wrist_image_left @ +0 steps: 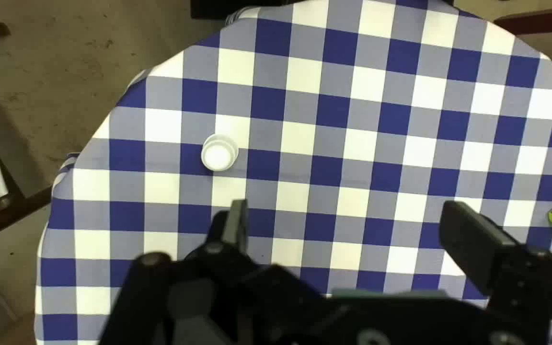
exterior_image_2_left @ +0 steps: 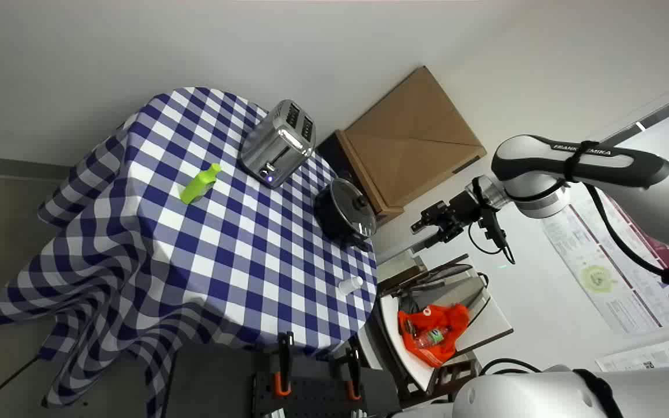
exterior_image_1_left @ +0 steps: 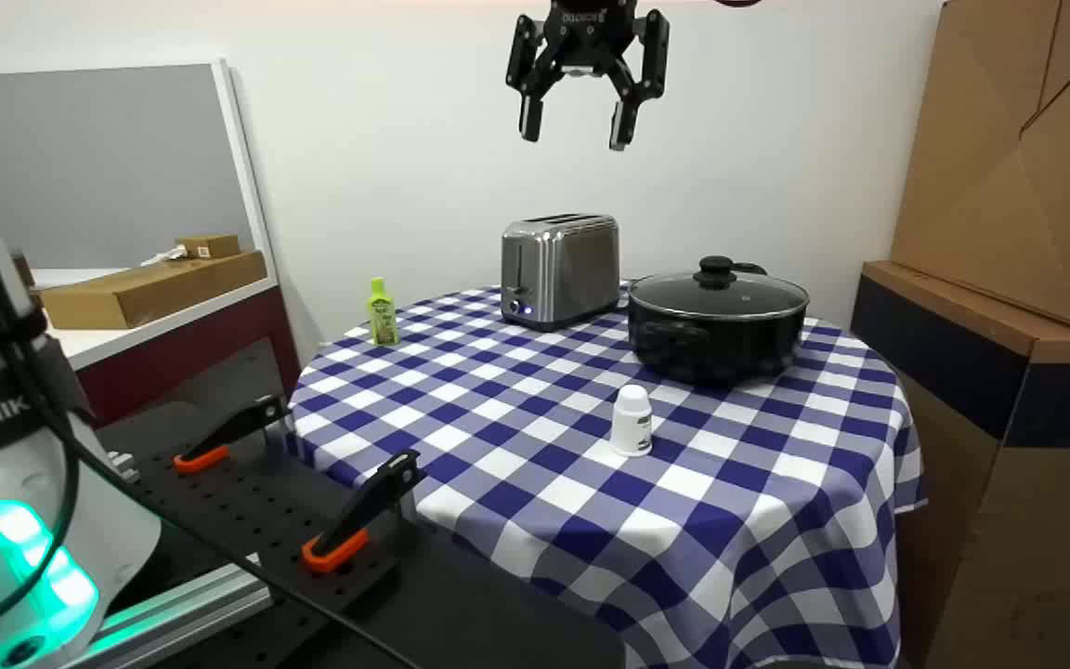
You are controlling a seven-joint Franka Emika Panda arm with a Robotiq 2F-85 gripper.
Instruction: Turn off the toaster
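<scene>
The shiny silver toaster (exterior_image_1_left: 581, 269) stands upright near the far edge of the checked table. It also shows in an exterior view (exterior_image_2_left: 270, 145). Its front has a lever in a slot and, low down, a knob (exterior_image_1_left: 517, 308) with a small blue-white light. My gripper (exterior_image_1_left: 574, 136) is open and empty, pointing down high above the table. It also shows in an exterior view (exterior_image_2_left: 417, 237). In the wrist view its fingers (wrist_image_left: 345, 208) are wide apart with only tablecloth between them. The toaster is out of view in the wrist view.
A black lidded pot (exterior_image_1_left: 719, 339) stands beside the toaster. A white bottle (exterior_image_1_left: 632, 423) stands nearer the front, and a green bottle (exterior_image_1_left: 383, 318) on the toaster's other side. Cardboard boxes (exterior_image_1_left: 1009, 158) stand beyond the table. Clamps (exterior_image_1_left: 363, 511) sit at the table's near edge.
</scene>
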